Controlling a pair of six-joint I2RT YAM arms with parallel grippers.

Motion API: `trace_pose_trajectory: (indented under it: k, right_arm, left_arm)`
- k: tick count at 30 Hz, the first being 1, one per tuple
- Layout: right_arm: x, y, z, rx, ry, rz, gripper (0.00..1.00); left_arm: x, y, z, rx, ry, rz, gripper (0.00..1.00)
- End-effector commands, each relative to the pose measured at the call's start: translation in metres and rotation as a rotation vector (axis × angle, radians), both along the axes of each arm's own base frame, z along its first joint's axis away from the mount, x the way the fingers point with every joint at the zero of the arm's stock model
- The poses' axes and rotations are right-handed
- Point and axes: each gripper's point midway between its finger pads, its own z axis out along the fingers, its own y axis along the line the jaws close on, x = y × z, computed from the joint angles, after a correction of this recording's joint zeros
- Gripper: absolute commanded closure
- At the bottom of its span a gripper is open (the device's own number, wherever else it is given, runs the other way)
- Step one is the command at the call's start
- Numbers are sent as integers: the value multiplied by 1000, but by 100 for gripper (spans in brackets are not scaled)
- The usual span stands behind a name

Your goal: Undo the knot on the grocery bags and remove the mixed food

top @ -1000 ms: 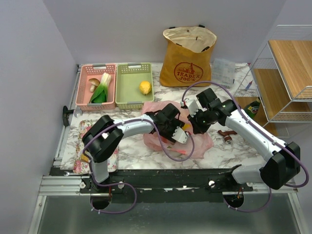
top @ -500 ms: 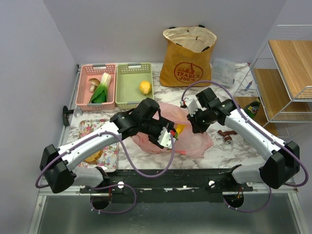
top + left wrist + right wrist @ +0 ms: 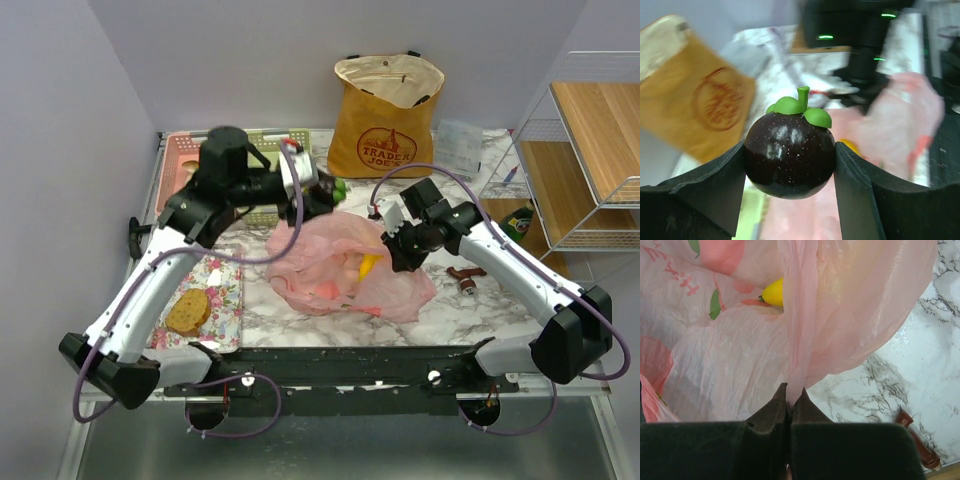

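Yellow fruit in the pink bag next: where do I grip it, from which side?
Likely across the visible end of the yellow fruit, from above on the left: only that end shows among folds of the pink bag, and the right gripper, shut on the film, blocks the right.

Glossy purple-black mangosteen [image 3: 790, 155], flecked white, bright green cap on top. That pink plastic bag [image 3: 740, 355] is see-through, printed with red lettering and green leaves, a yellow fruit [image 3: 774, 292] glowing inside. Over there the mustard tote [image 3: 385, 125], red round logo. White marble table [image 3: 900, 365], grey-veined. Pink-flowered tray [image 3: 222, 290], golden-brown bread slice [image 3: 187, 312].
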Motion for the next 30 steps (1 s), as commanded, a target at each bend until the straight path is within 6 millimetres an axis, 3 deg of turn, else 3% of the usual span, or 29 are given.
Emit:
trace_pose_trajectory:
  k: [1, 4, 6, 9, 13, 20, 24, 27, 30]
  right_arm:
    - [9, 10, 10, 50, -21, -3, 99]
    - [10, 11, 11, 54, -22, -3, 99]
    - [10, 11, 11, 51, -23, -4, 99]
    - [8, 11, 10, 54, -15, -6, 99]
    - [10, 9, 11, 45, -26, -11, 99]
    - [13, 8, 9, 34, -29, -8, 99]
    - [14, 11, 8, 38, -19, -2, 99]
    - [15, 13, 8, 42, -11, -1, 99]
    - [16, 15, 7, 44, -6, 3, 99]
  left_arm:
    - [105, 38, 3, -4, 159, 397, 58]
    - [183, 81, -43, 168, 164, 652, 59]
    - [221, 102, -66, 236, 165, 737, 59]
    - [266, 125, -107, 334, 209, 820, 58]
    - [304, 149, -153, 418, 258, 892, 59]
    - [321, 161, -230, 585, 286, 859, 56]
    - [324, 170, -262, 661, 309, 854, 54]
    - [323, 167, -268, 663, 342, 840, 46]
    - [322, 165, -264, 651, 341, 835, 33]
